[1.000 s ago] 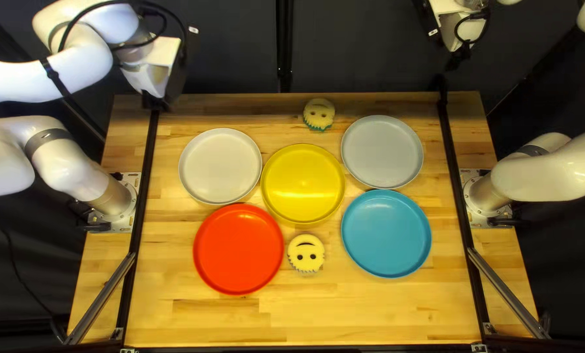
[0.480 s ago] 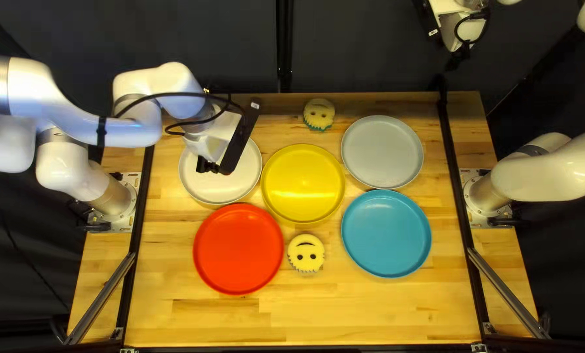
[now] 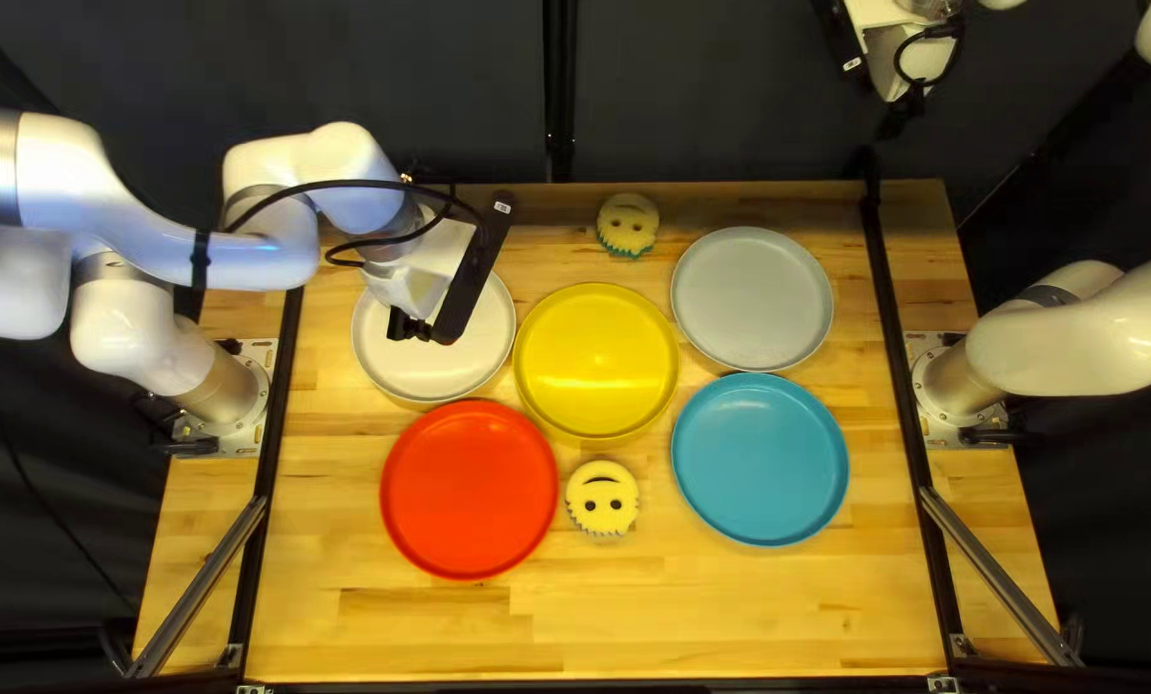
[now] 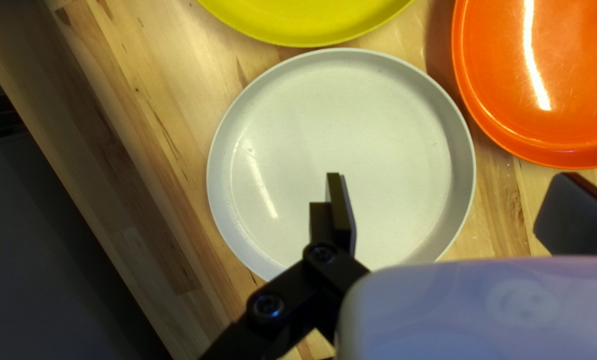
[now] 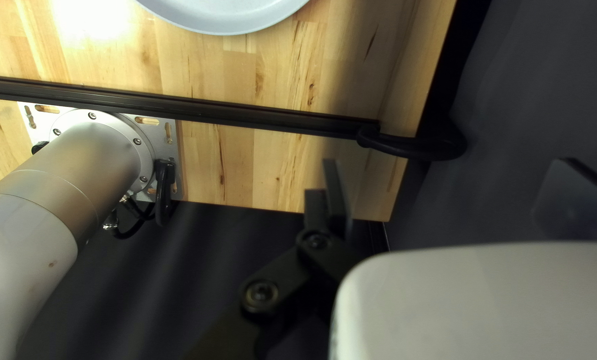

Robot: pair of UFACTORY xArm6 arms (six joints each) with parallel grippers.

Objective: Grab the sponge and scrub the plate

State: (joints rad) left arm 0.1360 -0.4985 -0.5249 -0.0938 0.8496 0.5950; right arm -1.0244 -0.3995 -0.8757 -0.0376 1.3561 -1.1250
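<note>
Five plates lie on the tabletop [image 3: 730,611]: one yellow plate [image 3: 597,360] and, around it, one white plate [image 3: 424,369], one red plate [image 3: 470,489], one grey plate [image 3: 751,298] and one blue plate [image 3: 759,459]. There are two sponges, a far sponge [image 3: 628,225] beyond the yellow plate and a near sponge [image 3: 602,500] on its near side.

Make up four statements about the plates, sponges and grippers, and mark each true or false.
1. The left gripper is open over the white plate. True.
2. A sponge rests on the yellow plate. False: one sponge lies on the table, the other sponge near its far edge.
3. The blue plate is nearer the table's near edge than the gray plate. True.
4. The right gripper is shut on a sponge. False: that gripper is open.
</note>
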